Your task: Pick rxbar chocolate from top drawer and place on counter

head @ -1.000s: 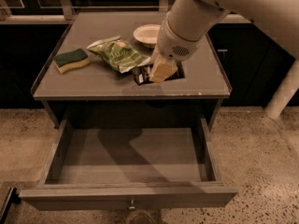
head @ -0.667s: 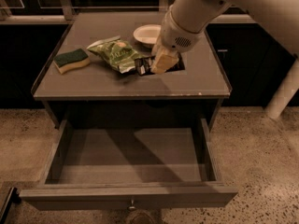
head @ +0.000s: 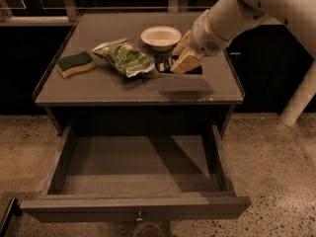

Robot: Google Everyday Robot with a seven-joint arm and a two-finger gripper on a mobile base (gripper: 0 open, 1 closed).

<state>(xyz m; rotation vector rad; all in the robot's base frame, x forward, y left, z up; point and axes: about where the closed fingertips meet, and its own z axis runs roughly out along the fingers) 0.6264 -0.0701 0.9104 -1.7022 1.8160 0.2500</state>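
The rxbar chocolate (head: 164,63), a small black wrapper with white print, is held over the counter (head: 98,89) right of the middle, partly hidden behind my gripper. My gripper (head: 184,53) grips its right part with its tan fingers (head: 187,61) closed. The white arm comes in from the upper right. The top drawer (head: 133,205) is pulled fully out below the counter. It is empty, with its small metal knob (head: 139,215) on the front.
A green chip bag (head: 126,58) lies just left of the bar. A white bowl (head: 161,36) stands behind it. A green and yellow sponge (head: 75,64) lies at the counter's left. The floor is speckled, with dark cabinets behind.
My gripper has carried the bar to the right. The bar stays in its grip.
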